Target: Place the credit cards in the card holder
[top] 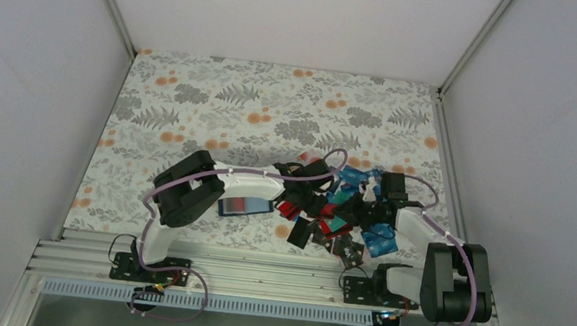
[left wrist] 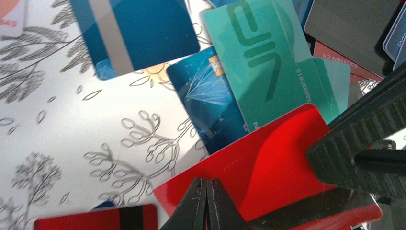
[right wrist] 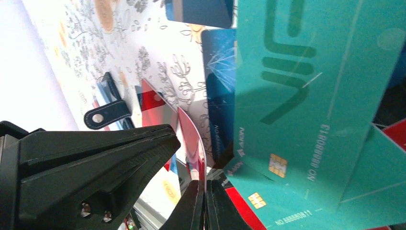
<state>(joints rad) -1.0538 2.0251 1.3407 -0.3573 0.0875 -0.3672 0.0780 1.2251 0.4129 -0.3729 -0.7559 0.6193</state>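
The credit cards [top: 352,235] lie in a loose pile right of centre on the floral table. Both grippers meet over it. My right gripper [right wrist: 205,189] is shut on a red card [right wrist: 187,134], seen edge-on and slightly bent. That red card [left wrist: 268,163] fills the lower left wrist view, with a right finger [left wrist: 364,143] at its right edge. My left gripper [left wrist: 207,184] is shut, its tips at the red card's face; nothing shows between them. The navy card holder [top: 245,207] lies left of the pile, under the left arm. Its clasp tab [right wrist: 103,115] shows in the right wrist view.
A teal card [left wrist: 268,62], a blue chip card [left wrist: 210,100], a blue striped card [left wrist: 139,33] and a red striped card [left wrist: 95,220] lie under the grippers. The teal card [right wrist: 306,86] also shows in the right wrist view. White walls enclose the table [top: 275,106].
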